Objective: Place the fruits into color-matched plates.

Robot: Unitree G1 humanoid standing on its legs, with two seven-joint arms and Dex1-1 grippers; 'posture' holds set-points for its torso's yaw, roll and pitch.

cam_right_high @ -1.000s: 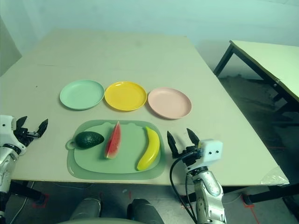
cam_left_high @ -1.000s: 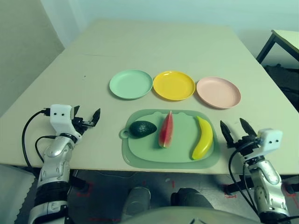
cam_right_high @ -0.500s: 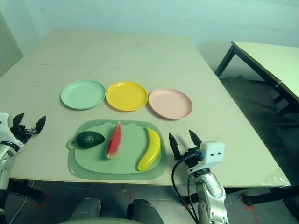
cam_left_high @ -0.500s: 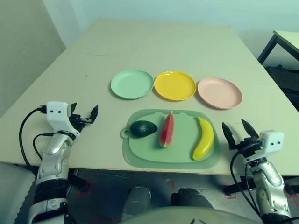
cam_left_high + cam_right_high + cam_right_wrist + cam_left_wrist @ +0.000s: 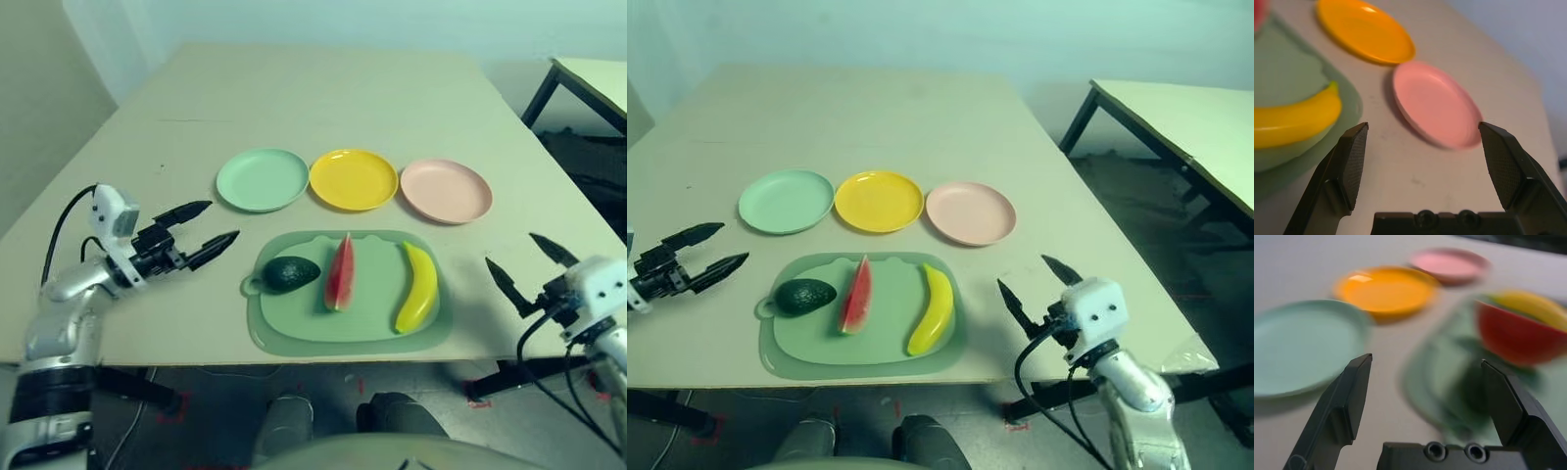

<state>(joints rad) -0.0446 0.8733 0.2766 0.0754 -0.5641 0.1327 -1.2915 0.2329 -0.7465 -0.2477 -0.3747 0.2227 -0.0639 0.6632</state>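
Containers, as I have them from my head cameras. Item: mint green plate (image 5: 263,180), round and shallow, upper left of centre in the left eye view; contents, nothing. Item: bright yellow plate (image 5: 354,180), round, upper centre, just beside the mint one; contents, nothing. Item: pale pink plate (image 5: 447,192), round, upper right of centre, beside the yellow; contents, nothing. The three form a row across the table (image 5: 323,98).

Item: pale green cutting mat (image 5: 294,338), rounded rectangle with a ring handle at its left end, lower centre of the frame; contents, three fruits. One dark green avocado (image 5: 291,274), lying at the mat's left, near the handle. One red watermelon wedge (image 5: 340,274), in the middle, its narrow tip towards the top of the frame. One yellow banana (image 5: 418,288), curved, at the mat's right, running lengthwise up the frame.

Tools, two. My left gripper (image 5: 223,221), at the left of the frame, fingers spread wide, nothing between them, between the mint plate and the left end of the mat in height. My right gripper (image 5: 508,252), at the right of the frame, fingers likewise wide apart and holding nothing, to the right of the mat and well apart from the banana.

Also listed: a second table (image 5: 1195,127), pale-topped with dark legs, upper right of the right eye view.
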